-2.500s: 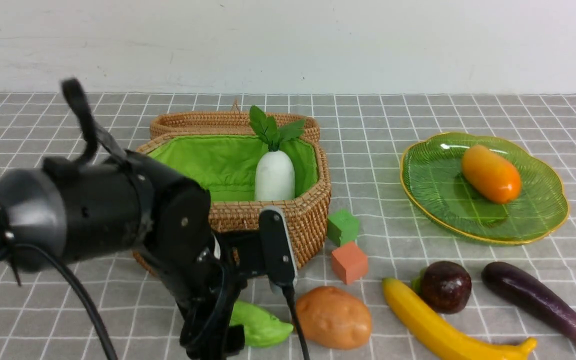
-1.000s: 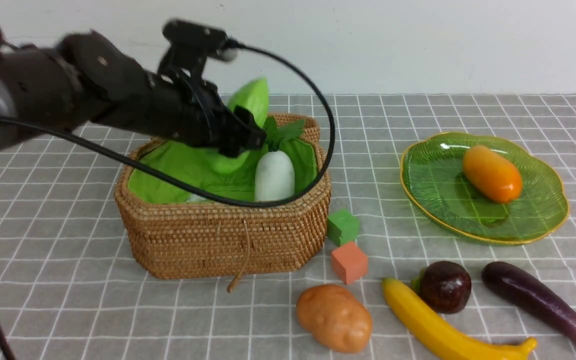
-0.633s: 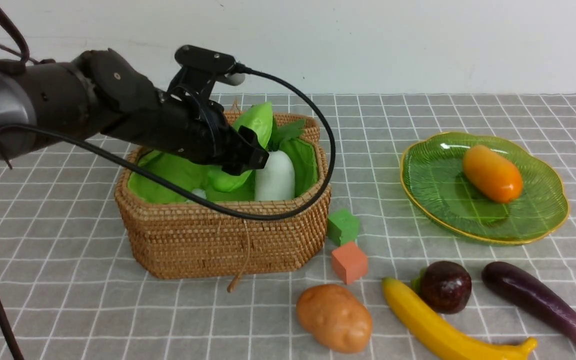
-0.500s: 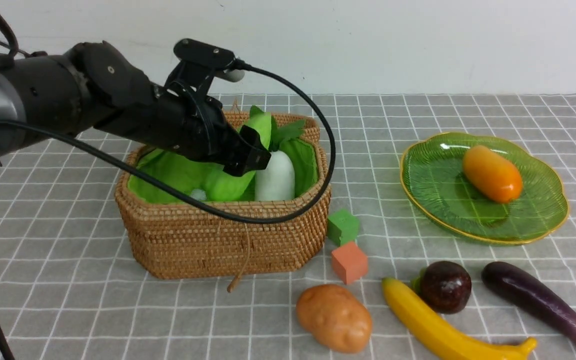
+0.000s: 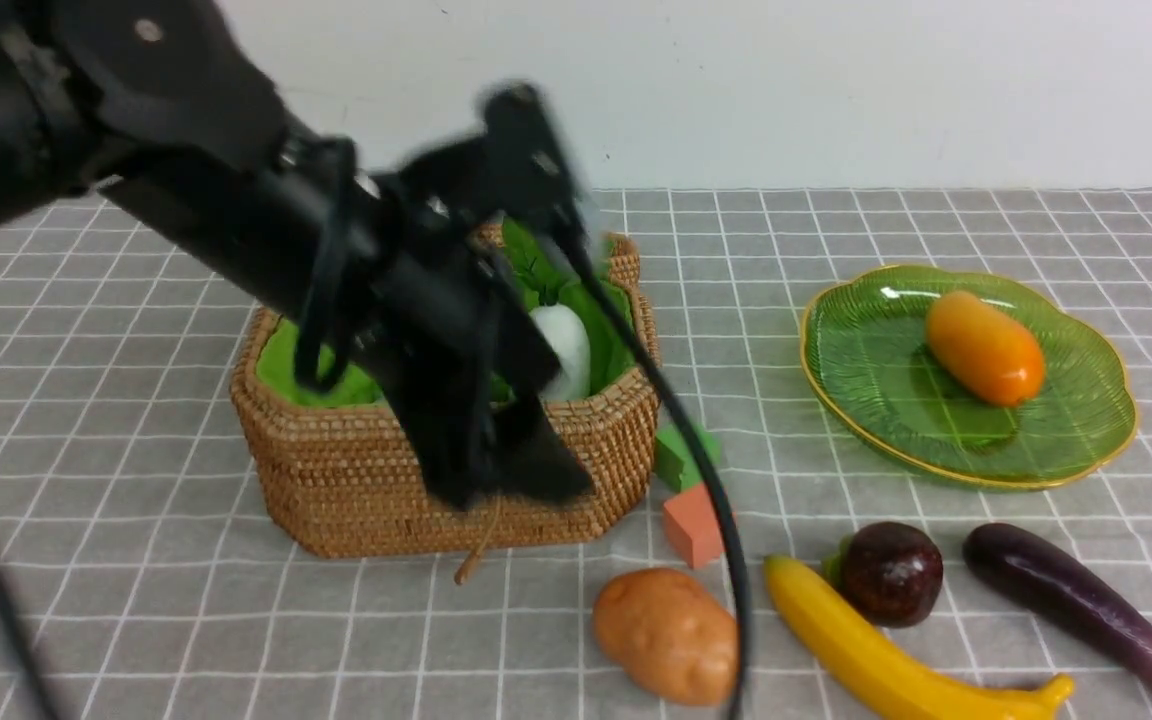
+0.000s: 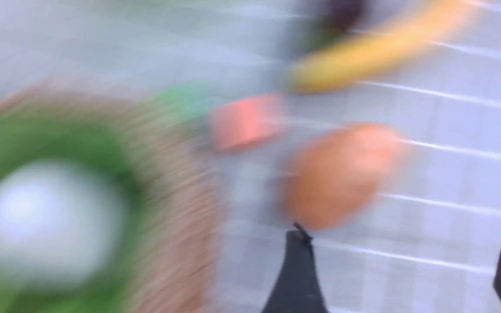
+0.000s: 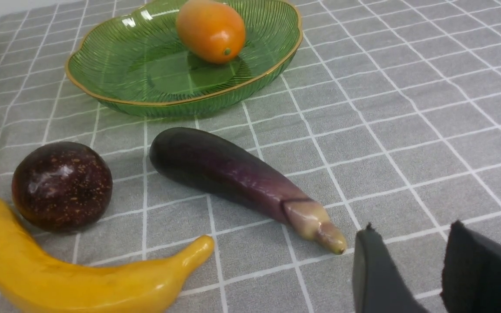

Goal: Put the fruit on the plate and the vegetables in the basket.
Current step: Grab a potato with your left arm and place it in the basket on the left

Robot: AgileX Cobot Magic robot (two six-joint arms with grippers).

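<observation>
My left gripper [image 5: 501, 480] is motion-blurred in front of the wicker basket [image 5: 336, 470]; the left wrist view shows it [image 6: 405, 234] open and empty, above the cloth just short of the tan-orange potato [image 6: 337, 174] [image 5: 666, 635]. The white radish [image 5: 564, 345] stands in the basket. The light-green gourd is hidden behind the arm. The mango [image 5: 983, 347] lies on the green plate [image 5: 866, 400]. The banana [image 5: 886, 660], maroon fruit [image 5: 891, 573] and eggplant [image 5: 1066, 595] lie on the cloth. My right gripper [image 7: 412, 226] is open and empty, just beside the eggplant's stem tip [image 7: 324, 234].
An orange cube [image 5: 691, 525] and a green cube [image 5: 676, 455] sit between the basket and the potato. The left arm's black cable [image 5: 726, 560] hangs down past the cubes and the potato. A grey checked cloth covers the table; a white wall stands behind.
The left gripper carried the gourd over the basket and let it go inside. It has since swung forward and down over the basket's front wall, toward the potato.
</observation>
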